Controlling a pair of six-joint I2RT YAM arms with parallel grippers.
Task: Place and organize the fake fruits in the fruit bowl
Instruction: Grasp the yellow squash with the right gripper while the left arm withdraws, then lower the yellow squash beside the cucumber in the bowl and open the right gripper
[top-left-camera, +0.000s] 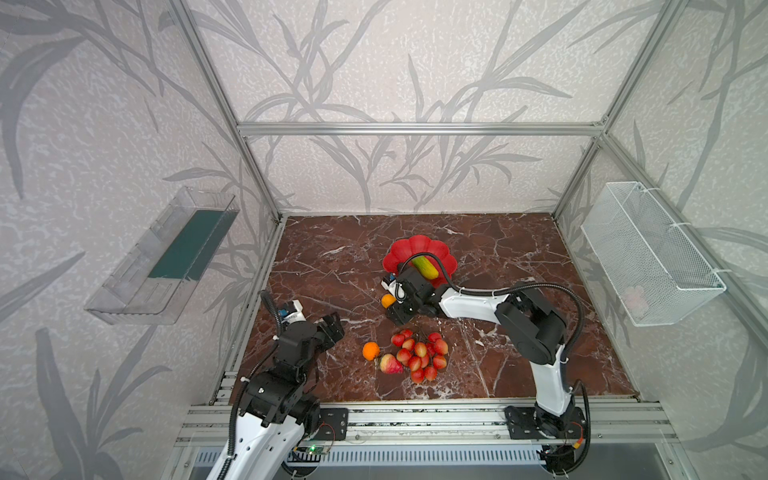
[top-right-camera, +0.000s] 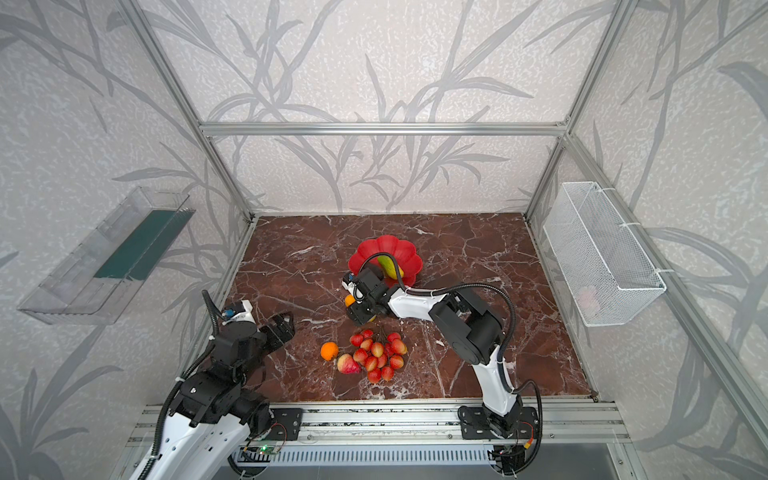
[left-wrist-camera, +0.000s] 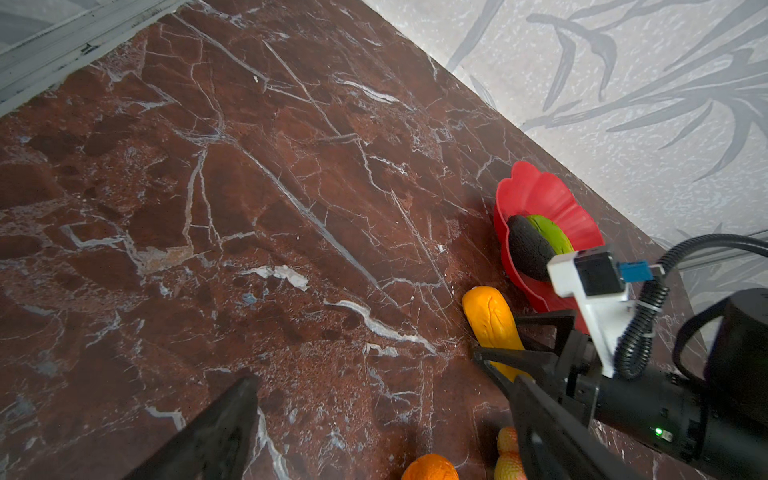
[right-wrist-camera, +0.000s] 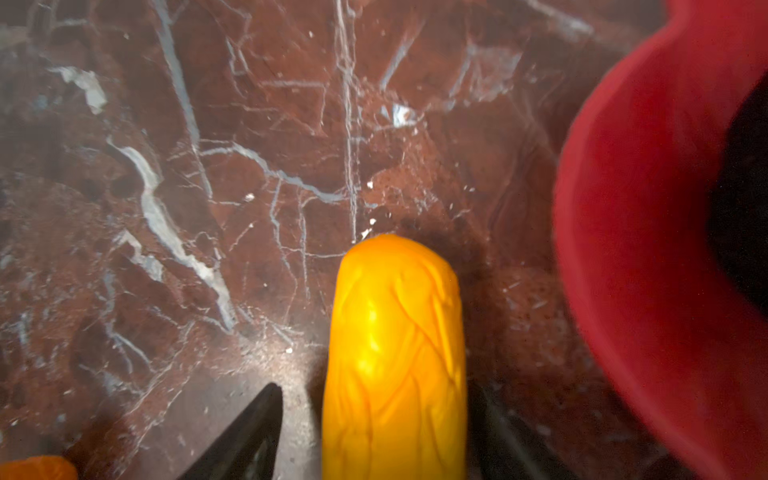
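Note:
The red fruit bowl (top-left-camera: 419, 243) (left-wrist-camera: 540, 191) sits mid-table and holds a green-yellow oblong (top-left-camera: 426, 266) and a dark avocado (left-wrist-camera: 528, 249). Just in front of it a yellow-orange oblong (top-left-camera: 388, 300) (right-wrist-camera: 395, 353) lies on the marble. My right gripper (top-left-camera: 388, 308) (right-wrist-camera: 374, 388) straddles it, one finger against the fruit and a gap at the other. My left gripper (top-left-camera: 332, 326) (left-wrist-camera: 365, 370) hangs open and empty at front left. A small orange ball (top-left-camera: 370, 350), a pink-red peach (top-left-camera: 390, 363) and a bunch of red berries (top-left-camera: 419, 353) lie near the front.
A clear plastic tray (top-left-camera: 166, 257) hangs on the left wall and a white wire basket (top-left-camera: 648, 253) on the right wall. An aluminium rail (top-left-camera: 415, 415) runs along the table's front edge. The right arm's cable arcs over the bowl.

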